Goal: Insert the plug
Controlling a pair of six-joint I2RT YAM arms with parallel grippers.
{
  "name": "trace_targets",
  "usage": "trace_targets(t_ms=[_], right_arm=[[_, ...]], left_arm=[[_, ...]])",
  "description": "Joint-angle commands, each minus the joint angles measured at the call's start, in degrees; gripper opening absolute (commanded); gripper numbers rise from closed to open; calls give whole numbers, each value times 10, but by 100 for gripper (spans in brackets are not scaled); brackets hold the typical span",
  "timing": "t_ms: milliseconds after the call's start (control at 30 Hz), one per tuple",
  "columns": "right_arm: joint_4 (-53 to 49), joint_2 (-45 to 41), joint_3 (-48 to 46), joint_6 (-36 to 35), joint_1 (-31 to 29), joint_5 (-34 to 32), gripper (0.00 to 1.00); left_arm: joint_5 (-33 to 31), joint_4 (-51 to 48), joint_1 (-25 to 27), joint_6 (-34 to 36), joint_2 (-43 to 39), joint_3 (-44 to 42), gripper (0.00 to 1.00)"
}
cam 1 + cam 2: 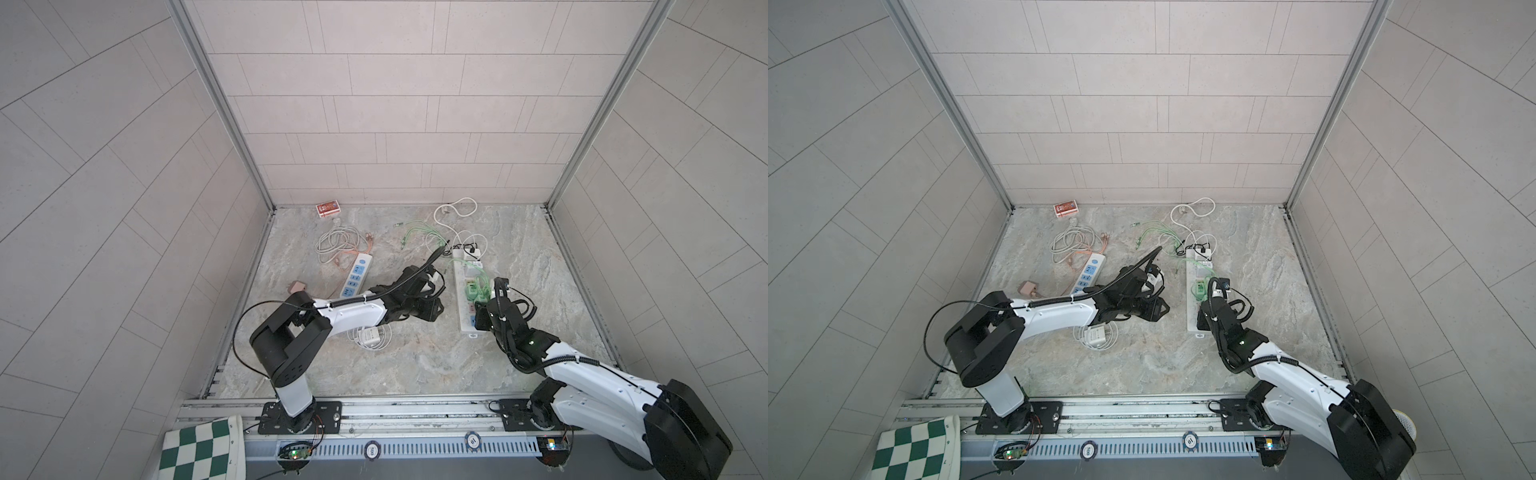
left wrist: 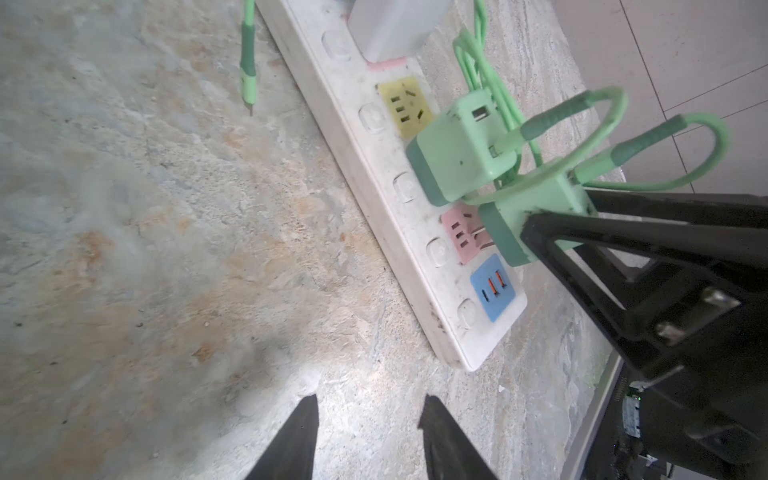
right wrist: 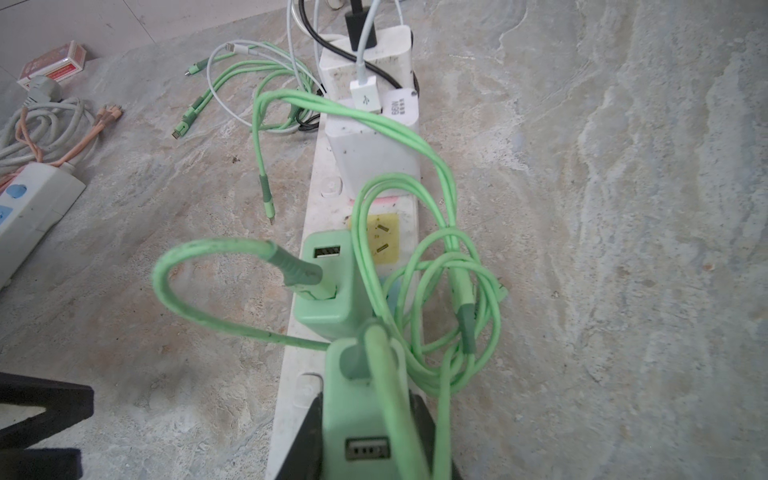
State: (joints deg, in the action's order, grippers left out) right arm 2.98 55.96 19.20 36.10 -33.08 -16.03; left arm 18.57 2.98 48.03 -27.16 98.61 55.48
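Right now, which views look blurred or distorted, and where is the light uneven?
Both top views: evenly lit, but the wide lens bows the tiled walls. Left wrist view: a bright patch on the floor ahead of the left gripper. Right wrist view: the nearest green charger is soft.

Marbled tabletop bearing white power strip, blue-socketed strip, coiled cable, red box

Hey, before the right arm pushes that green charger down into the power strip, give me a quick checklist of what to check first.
1. Grip: right gripper, jaws shut on the green charger: ok.
2. Charger at the pink socket: ok.
3. Fully seated: not ok, prongs show.
4. Green cords clear of that socket: cannot tell.
5. Other arm out of the way: left gripper beside the power strip, jaws open, empty: ok.
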Motion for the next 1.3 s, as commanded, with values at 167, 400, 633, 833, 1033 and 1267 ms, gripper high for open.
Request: trace_targets(t_ms=[167, 400, 633, 833, 1033, 1267], right_arm=[[24, 24, 23, 20, -6, -26, 0], [41, 45, 14, 36, -9, -20, 0], [31, 42, 9, 47, -12, -30, 0], [27, 23, 4, 60, -12, -37, 0], [42, 26, -1, 75, -12, -40, 0], [64, 47, -12, 93, -12, -31, 0]], left_arm=[[-3, -1, -6, 7, -19, -7, 48], [1, 2, -11, 8, -25, -15, 48], [6, 5, -14, 7, -25, -17, 47], [5, 5, -14, 7, -32, -20, 47], [9, 5, -15, 6, -32, -20, 47], [14, 7, -15, 5, -30, -20, 47]])
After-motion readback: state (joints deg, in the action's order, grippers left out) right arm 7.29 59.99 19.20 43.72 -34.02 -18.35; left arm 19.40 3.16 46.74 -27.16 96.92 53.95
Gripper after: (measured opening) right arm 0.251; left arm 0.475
